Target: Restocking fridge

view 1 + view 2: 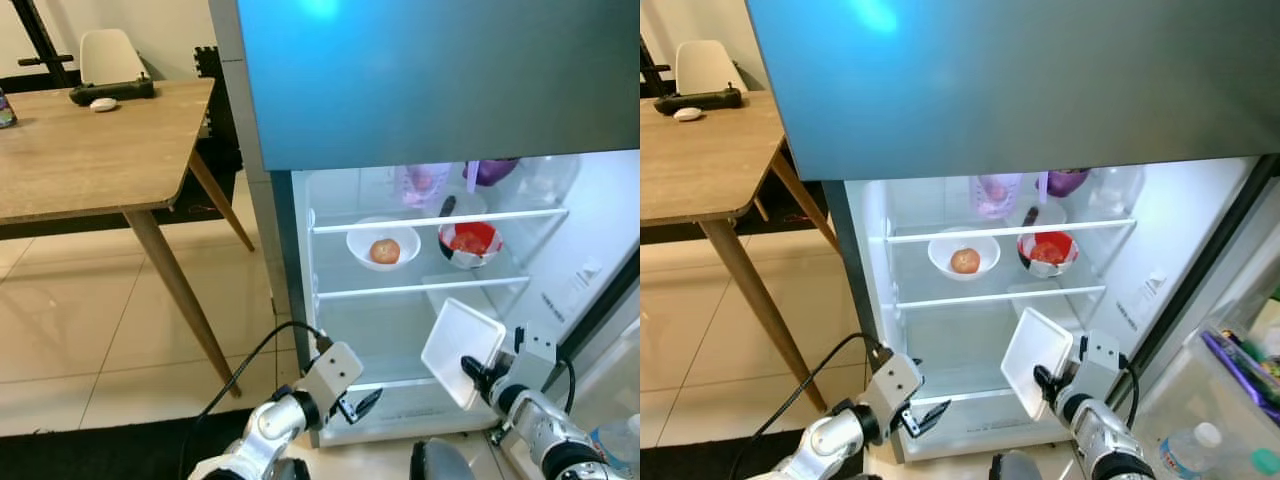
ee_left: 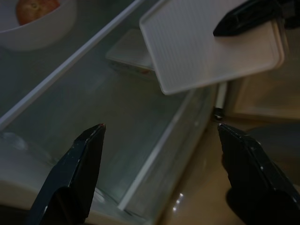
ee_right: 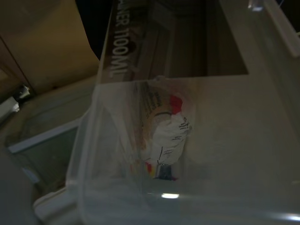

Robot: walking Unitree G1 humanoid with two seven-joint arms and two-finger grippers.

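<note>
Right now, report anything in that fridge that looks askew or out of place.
Nothing is spilled or damaged. The white container hangs tilted in the right gripper before the lower shelf, not yet set down. The apple bowl and red bowl sit level.

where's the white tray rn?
The white tray is held in the right end effector, tilted at the open fridge's lower right, below the shelf holding the red bowl.

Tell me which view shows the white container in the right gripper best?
The left wrist view: the container shows large and flat-on, with a black finger of the right gripper on it. Both eye views show it smaller, tilted before the fridge. The right wrist view shows blurred clear plastic.
</note>
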